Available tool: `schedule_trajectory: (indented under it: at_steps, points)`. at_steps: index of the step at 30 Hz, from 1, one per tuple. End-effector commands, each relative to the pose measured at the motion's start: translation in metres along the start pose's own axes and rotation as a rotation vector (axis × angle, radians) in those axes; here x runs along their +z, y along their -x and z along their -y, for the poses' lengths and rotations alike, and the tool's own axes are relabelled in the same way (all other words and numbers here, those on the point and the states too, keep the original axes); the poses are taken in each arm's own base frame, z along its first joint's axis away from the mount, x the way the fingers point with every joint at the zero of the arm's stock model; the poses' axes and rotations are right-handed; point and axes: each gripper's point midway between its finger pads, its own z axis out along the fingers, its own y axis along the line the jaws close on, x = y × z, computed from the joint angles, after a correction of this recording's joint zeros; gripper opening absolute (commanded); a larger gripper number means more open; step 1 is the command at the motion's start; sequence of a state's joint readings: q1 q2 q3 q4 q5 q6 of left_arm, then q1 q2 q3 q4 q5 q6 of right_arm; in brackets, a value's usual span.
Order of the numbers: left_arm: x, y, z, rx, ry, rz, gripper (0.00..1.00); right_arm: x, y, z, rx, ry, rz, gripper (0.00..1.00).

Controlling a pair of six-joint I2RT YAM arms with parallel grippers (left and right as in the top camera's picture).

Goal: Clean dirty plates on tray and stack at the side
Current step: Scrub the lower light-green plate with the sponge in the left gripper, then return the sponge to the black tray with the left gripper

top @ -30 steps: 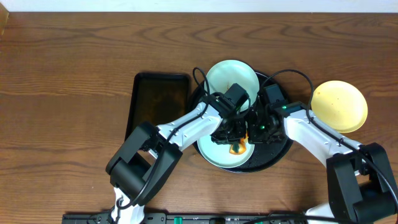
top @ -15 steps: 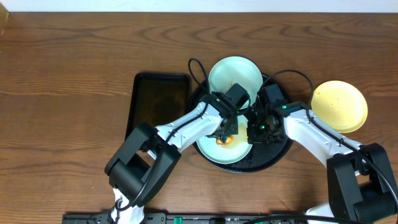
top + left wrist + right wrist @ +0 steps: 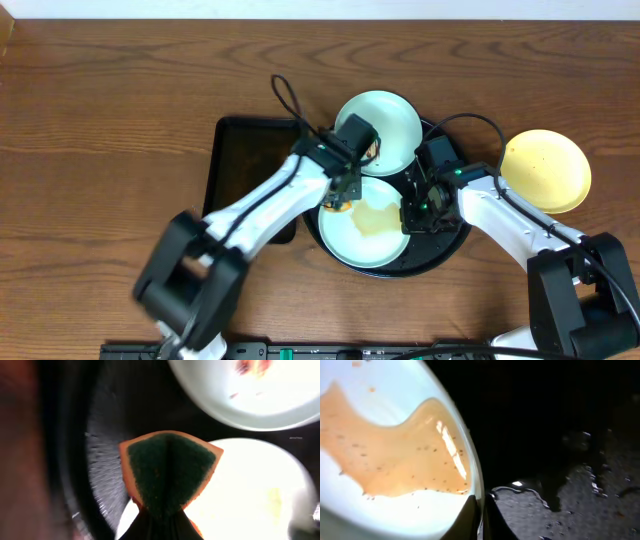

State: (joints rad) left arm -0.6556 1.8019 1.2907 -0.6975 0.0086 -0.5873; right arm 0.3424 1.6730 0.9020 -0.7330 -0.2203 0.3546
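Note:
The round black tray (image 3: pixel 448 235) carries two mint-blue plates. The near plate (image 3: pixel 362 235) has a brown sauce smear, seen close in the right wrist view (image 3: pixel 395 450). The far plate (image 3: pixel 385 125) shows a few specks (image 3: pixel 250 390). My left gripper (image 3: pixel 340 200) is shut on a green-and-orange sponge (image 3: pixel 167 472), which hangs over the near plate's left edge (image 3: pixel 250 495). My right gripper (image 3: pixel 408 212) pinches the near plate's right rim, one finger on each side (image 3: pixel 481 505). A pale yellow plate (image 3: pixel 545 170) lies on the bare wood to the right.
A rectangular black tray (image 3: pixel 250 165) sits left of the round tray, partly under my left arm. The round tray's floor (image 3: pixel 580 490) is wet and speckled. Cables loop above both wrists.
My left gripper has carried the sponge from the middle of the near plate up and left to its left edge, uncovering the sauce smear. The right arm has stayed on the rim.

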Motion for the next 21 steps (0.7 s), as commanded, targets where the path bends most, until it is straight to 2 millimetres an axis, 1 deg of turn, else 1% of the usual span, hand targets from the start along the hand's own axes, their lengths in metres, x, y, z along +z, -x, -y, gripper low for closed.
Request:
schedule_trajectory:
  at_steps: [1, 2, 4, 10, 13, 15, 17, 19, 21]
  points:
    - [-0.034, 0.015, -0.013, 0.023, 0.009, 0.083, 0.08, 0.001, -0.002, 0.014, 0.004, -0.061, 0.005, 0.19]
    - [-0.037, 0.016, -0.018, 0.014, 0.013, 0.082, 0.07, 0.001, -0.002, 0.014, 0.004, -0.061, 0.005, 0.24]
    - [-0.041, 0.019, -0.031, -0.016, 0.028, 0.076, 0.08, 0.001, -0.002, 0.014, 0.004, -0.061, 0.005, 0.26]
    - [-0.042, 0.036, -0.087, -0.161, 0.092, 0.059, 0.07, 0.001, -0.002, 0.014, 0.003, -0.062, 0.004, 0.25]
    - [-0.043, 0.047, -0.118, -0.248, 0.115, 0.068, 0.08, 0.002, -0.004, 0.012, -0.006, -0.062, 0.001, 0.22]
    - [-0.043, 0.051, -0.135, -0.293, 0.128, 0.069, 0.07, 0.003, -0.005, 0.011, -0.012, -0.063, -0.002, 0.21]
    - [-0.04, 0.05, -0.151, -0.328, 0.144, 0.061, 0.07, 0.005, -0.007, 0.01, -0.018, -0.063, -0.003, 0.2]
    - [-0.034, 0.046, -0.159, -0.331, 0.144, 0.042, 0.07, 0.007, -0.008, 0.01, -0.02, -0.063, -0.002, 0.19]
    - [-0.023, 0.041, -0.16, -0.307, 0.105, 0.006, 0.07, 0.008, -0.009, 0.011, -0.019, -0.064, -0.005, 0.16]
